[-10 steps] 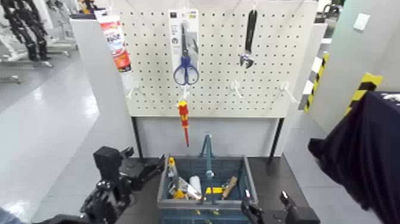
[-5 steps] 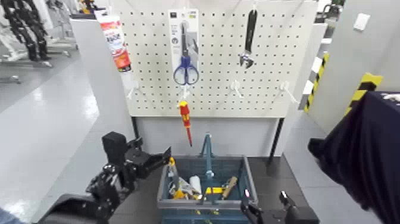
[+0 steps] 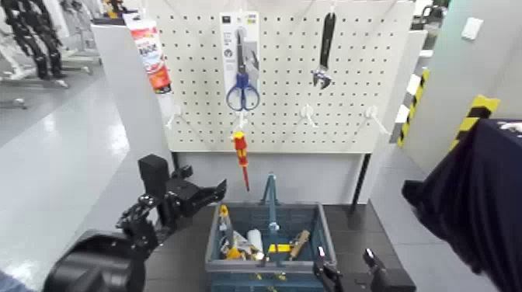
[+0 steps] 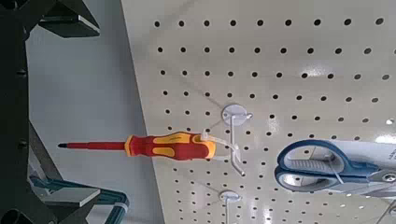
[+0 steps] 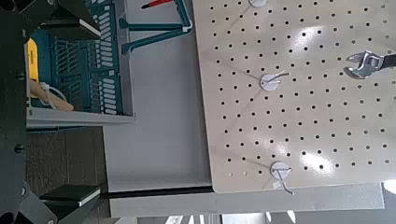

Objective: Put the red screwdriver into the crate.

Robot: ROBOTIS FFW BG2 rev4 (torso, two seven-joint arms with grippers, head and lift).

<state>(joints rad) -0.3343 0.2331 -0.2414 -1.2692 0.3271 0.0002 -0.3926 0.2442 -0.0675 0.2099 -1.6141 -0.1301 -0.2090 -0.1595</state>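
The red screwdriver (image 3: 241,157) hangs from a peg on the white pegboard, shaft down, just under the blue scissors (image 3: 242,92). The left wrist view shows the red screwdriver (image 4: 157,147) with its yellow band, straight ahead of my open left gripper (image 4: 89,107) and apart from it. In the head view my left gripper (image 3: 205,189) is raised left of and below the screwdriver, nothing between its fingers. The blue-grey crate (image 3: 323,233) stands on the dark surface under the board with several tools inside. My right gripper (image 3: 346,272) rests open beside the crate's near right corner.
A wrench (image 3: 325,46) hangs at the board's upper right and a tube (image 3: 147,50) at its upper left. Bare pegs (image 3: 308,115) stick out of the board. The crate's tall handle (image 3: 269,194) rises below the screwdriver. A dark cloth (image 3: 474,194) is at the right.
My left arm has moved toward the pegboard, bringing its open gripper closer to the screwdriver. The right arm has stayed put.
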